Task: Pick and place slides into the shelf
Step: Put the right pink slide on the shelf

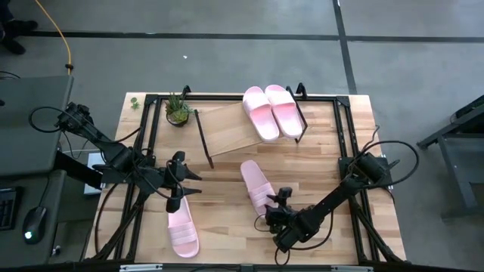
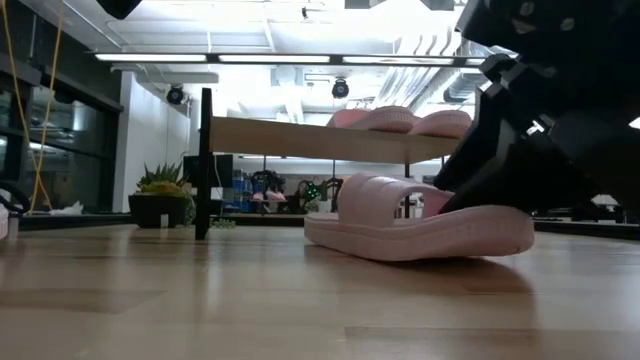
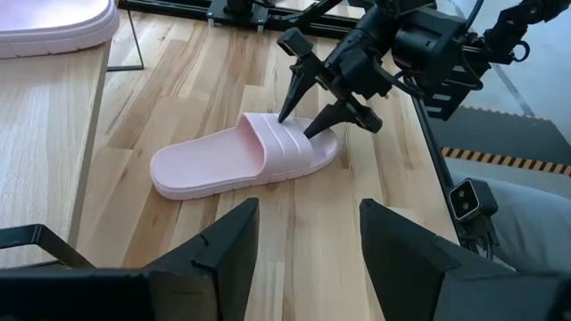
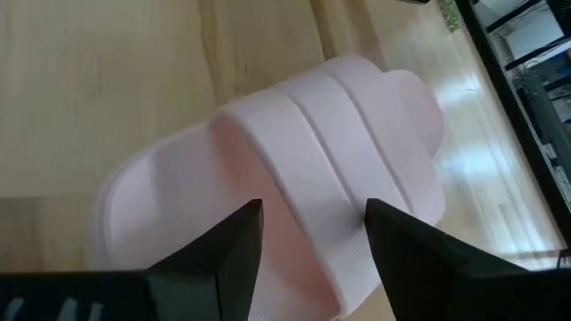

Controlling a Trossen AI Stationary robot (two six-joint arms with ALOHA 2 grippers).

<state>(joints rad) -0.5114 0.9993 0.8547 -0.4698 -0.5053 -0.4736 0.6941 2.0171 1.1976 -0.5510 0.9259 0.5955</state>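
Note:
Two pale pink slides (image 1: 272,111) lie side by side on the right part of the slanted wooden shelf (image 1: 227,128). A third slide (image 1: 256,185) lies sole-down at the table's middle. My right gripper (image 1: 274,202) is open at its near end. In the right wrist view its fingers stand to either side of the wide strap's edge; I see no touch. The fourth slide (image 1: 182,230) lies sole-down near the left front. My left gripper (image 1: 193,183) hangs open just beyond its far end and looks toward the middle slide (image 3: 241,160).
A small potted plant (image 1: 178,109) stands beside the shelf's left end. The black frame rails (image 1: 344,143) run along the table's sides and far edge. Bare wood shows on the shelf's left half and between the two lower slides.

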